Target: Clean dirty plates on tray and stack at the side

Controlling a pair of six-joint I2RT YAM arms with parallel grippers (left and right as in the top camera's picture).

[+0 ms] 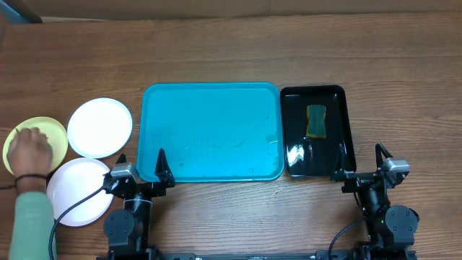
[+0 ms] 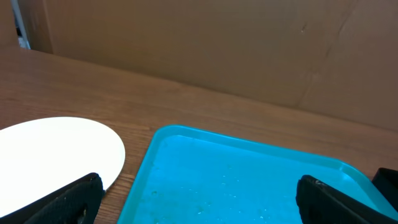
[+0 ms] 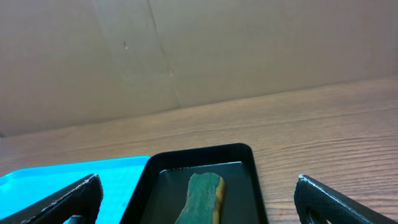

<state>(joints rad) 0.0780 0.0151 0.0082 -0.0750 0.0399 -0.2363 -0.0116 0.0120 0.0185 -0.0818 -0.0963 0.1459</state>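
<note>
Closest to the lens are the two arms, at the table's [image 1: 231, 50] near edge in front of the turquoise tray [image 1: 209, 130]. At the tray's front-left corner the left gripper [image 1: 141, 160] has its jaws spread wide and grips nothing (in the left wrist view its dark fingers [image 2: 62, 199] stand far apart at either side of the frame). The right gripper [image 1: 359, 155] is off the black tray's front-right corner, equally wide open and empty.

All three plates lie on the wood to the left of the tray, none of them on it. One white plate [image 1: 99, 127] sits just beside the tray's left edge. A second white plate [image 1: 78, 191] lies further left and nearer the arms, its rim meeting or overlapping the first. The yellow-green plate [image 1: 50, 130] is furthest left from the tray, with a person's hand [image 1: 32, 152] resting flat on it (a green sleeve runs back from the wrist).

Just beside the tray's right edge is a glossy black tray [image 1: 296, 123], and a green sponge [image 1: 316, 120] lies in it.
</note>
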